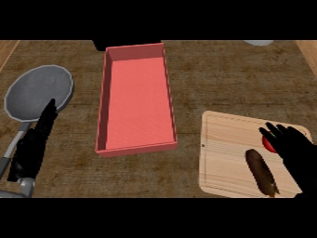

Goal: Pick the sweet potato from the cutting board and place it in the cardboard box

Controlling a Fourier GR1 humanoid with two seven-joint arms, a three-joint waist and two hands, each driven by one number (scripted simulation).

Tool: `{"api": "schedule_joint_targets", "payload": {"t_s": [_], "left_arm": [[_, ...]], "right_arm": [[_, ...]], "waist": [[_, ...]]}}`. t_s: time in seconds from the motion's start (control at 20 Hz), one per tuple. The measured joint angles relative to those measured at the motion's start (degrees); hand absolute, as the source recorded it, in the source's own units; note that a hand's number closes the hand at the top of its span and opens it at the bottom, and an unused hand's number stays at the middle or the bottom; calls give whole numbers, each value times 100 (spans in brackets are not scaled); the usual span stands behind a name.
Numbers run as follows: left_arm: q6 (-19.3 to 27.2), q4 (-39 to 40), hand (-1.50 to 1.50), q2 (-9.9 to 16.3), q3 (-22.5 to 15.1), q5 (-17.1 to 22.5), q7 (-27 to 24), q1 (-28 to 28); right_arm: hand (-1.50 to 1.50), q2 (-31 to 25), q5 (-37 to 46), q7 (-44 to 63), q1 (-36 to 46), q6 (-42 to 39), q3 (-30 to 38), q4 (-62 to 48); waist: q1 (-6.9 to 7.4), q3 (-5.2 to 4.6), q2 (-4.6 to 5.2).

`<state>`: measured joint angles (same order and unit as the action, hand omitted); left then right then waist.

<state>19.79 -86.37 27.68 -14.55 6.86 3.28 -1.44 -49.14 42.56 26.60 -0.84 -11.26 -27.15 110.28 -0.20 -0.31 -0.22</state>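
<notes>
Grey pan [38, 92], red object [267, 144], brown counter [243, 79].

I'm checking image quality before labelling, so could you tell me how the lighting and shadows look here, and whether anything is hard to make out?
Head view: lighting is even, no glare; the pink box shows a darker inner wall; the black right hand partly hides a red object beside the sweet potato; the left hand lacks detail.

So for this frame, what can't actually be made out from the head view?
- Small red object on the light wooden cutting board: mostly hidden by the black right hand; its kind is unclear.
- Long brown sweet potato: its near tip runs into the view's lower edge.
- Pale object and dark object beyond the red rectangular box: cut off by the upper edge.
- Grey frying pan: handle partly covered by the left hand.
</notes>
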Motion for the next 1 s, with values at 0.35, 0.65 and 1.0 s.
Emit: {"api": "schedule_joint_targets", "payload": {"t_s": [0.35,0.65,1.0], "left_arm": [[-70,9,0,-167,42,-170,68,-53],[-298,75,0,-273,310,-241,10,4],[-452,-254,0,-446,462,-518,162,238]], "right_arm": [[-150,856,424,1506,253,-1233,-582,254],[-150,1398,1075,1783,193,-1320,-741,-70],[-150,1678,1519,1616,33,-1379,-513,-410]], "waist": [[32,23,17],[24,29,19],[25,31,16]]}}
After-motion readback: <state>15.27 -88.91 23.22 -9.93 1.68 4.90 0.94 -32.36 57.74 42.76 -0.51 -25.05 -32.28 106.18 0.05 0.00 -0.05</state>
